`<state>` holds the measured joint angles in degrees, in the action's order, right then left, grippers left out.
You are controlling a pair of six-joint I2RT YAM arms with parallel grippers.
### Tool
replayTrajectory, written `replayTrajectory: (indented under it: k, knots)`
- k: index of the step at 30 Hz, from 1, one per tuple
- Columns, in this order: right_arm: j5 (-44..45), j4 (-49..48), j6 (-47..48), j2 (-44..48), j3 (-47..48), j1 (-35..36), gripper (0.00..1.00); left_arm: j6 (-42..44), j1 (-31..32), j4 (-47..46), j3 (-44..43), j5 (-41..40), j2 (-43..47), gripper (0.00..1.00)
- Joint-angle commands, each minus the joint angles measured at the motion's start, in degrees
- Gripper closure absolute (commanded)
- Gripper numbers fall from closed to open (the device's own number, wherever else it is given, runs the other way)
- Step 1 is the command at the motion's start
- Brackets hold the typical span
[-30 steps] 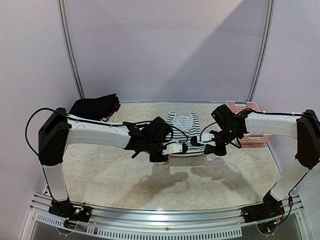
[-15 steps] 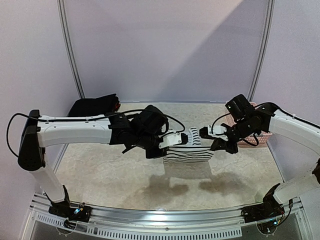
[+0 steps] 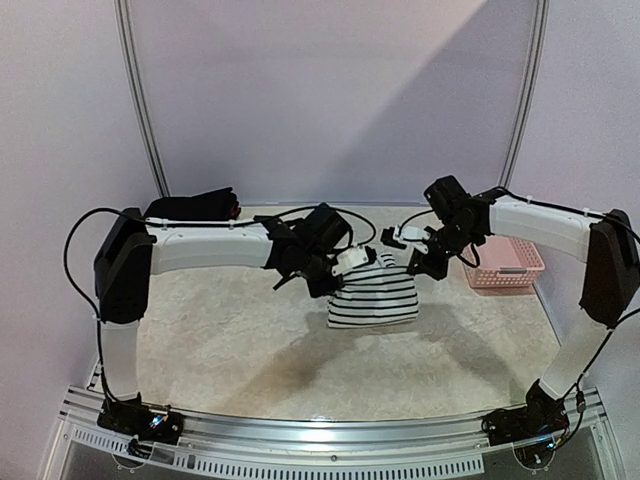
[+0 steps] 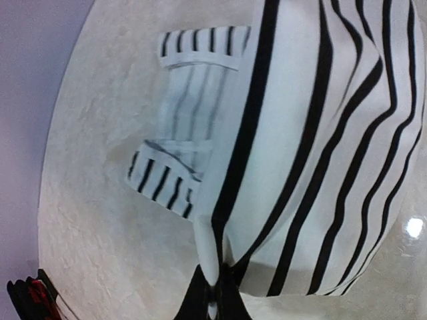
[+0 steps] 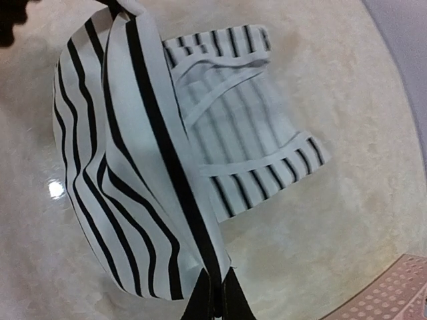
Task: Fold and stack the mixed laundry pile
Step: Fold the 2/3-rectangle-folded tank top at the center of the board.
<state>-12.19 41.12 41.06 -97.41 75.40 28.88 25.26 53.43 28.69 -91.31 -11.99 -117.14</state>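
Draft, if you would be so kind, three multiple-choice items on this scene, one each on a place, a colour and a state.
1. Where does the pink basket stand on the table?
A. Near left corner
B. Right side
C. Middle, under the garment

2. What colours is the striped tank top?
A. Blue and yellow
B. Plain green
C. Black and white

3. How is the tank top held?
A. Pinched by both the left pincer and the right pincer
B. Lying flat, untouched
C. Tucked inside the basket

Answers:
1 B: the overhead view shows it at the table's right edge.
2 C: both wrist views show black stripes on white cloth.
3 A: each wrist view shows cloth clamped in a shut pincer.
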Motion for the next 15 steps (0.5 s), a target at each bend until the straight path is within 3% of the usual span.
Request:
replayTrajectory:
  k: [1, 2, 3, 4, 5, 8, 11, 15]
  knots:
    - [5.0, -5.7, -1.9, -7.0, 8.9, -2.4, 1.00, 0.3, -4.8, 0.4, -10.5, -2.8, -4.6, 1.00]
    - [5.8, -7.1, -2.7, -9.5, 11.1, -2.8, 0.98, 0.7, -5.5, 1.3, -13.5, -3.9, -6.8, 1.00]
    - [6.7, -8.6, -3.0, -11.7, 13.4, -3.1, 0.91, 0.7, -6.3, 2.4, -16.5, -5.0, -9.0, 1.00]
    - [7.8, -9.7, -3.8, -15.6, 16.2, -3.3, 0.77, 0.3, -7.0, 3.9, -19.8, -5.6, -12.7, 0.94]
    - [8.4, -9.3, -4.4, -19.1, 19.5, -3.4, 0.66, -0.3, -7.7, 6.6, -23.8, -5.8, -14.8, 0.80]
    - [9.9, -4.7, -7.0, -27.6, 28.2, -3.6, 0.56, -3.0, -8.2, 11.5, -31.0, -7.3, -21.2, 0.53]
    - [8.9, -6.9, -10.3, -26.9, 24.8, -4.2, 0.53, -6.5, -8.0, 7.6, -24.8, -6.1, -16.8, 0.52]
    - [7.4, -8.7, -12.0, -18.5, 17.3, -4.4, 0.51, -14.4, -8.0, -5.1, -8.3, -5.4, -5.6, 0.45]
